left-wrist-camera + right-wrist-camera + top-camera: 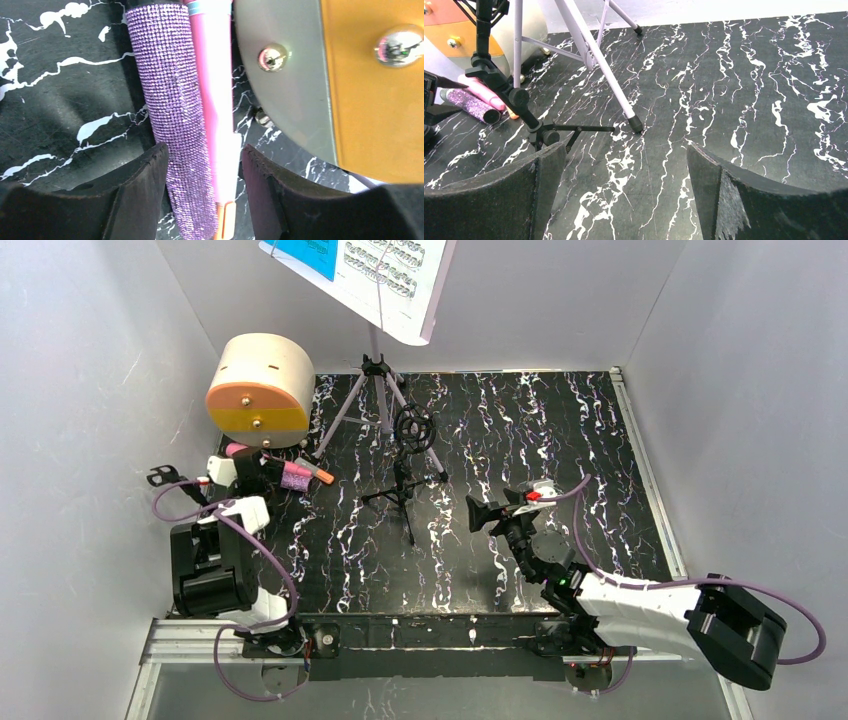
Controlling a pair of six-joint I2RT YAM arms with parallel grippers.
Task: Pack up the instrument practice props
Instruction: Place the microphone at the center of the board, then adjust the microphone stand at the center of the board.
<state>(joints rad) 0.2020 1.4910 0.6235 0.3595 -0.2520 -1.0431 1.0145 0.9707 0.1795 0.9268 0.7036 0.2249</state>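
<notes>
Pink microphone (215,100): one; purple microphone (172,100): one; both between left gripper (205,170) jaws.

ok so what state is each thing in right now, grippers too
purple mic: lying on the table, out of its mount
pink microphone: lying alongside the purple mic, touching it
left gripper: straddling both mics, grip unclear
right gripper: open, empty
ring mount on tripod: standing, ring empty
music stand: upright, legs spread
sheet music: on the stand
round case: upright on its feet, unclear if open
</notes>
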